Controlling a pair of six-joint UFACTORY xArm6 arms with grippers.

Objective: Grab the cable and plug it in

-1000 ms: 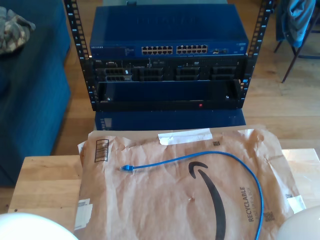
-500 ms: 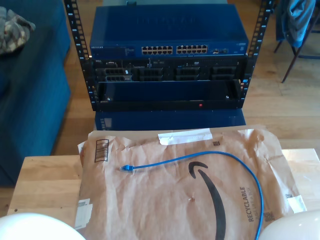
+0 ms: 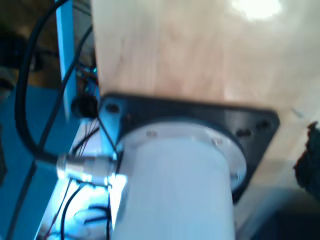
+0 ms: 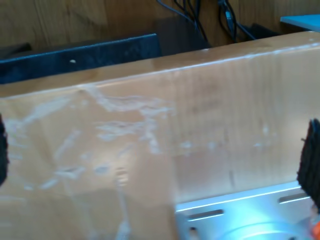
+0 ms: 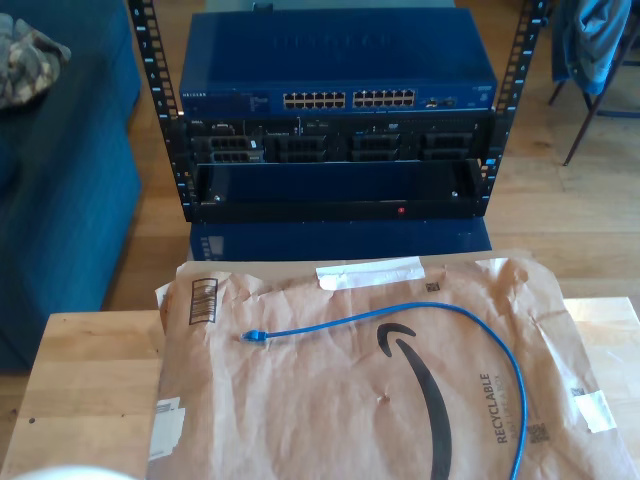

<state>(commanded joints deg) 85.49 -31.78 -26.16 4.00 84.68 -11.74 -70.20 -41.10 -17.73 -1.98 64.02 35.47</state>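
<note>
The cable (image 5: 430,312), thin and bright blue, lies in a loose arc across a crinkled brown paper mailer (image 5: 300,400), its small plug (image 5: 255,337) pointing toward the exterior view's left. The mailer covers most of the pale wooden bench (image 5: 90,380). Beyond the bench edge stands a black rack (image 5: 335,190) carrying a blue switch (image 5: 340,70) with two rows of ports (image 5: 348,99). Nothing lies over the cable. Both wrist views look onto wood and arm base plates; my first claw and my second claw are open.
</note>
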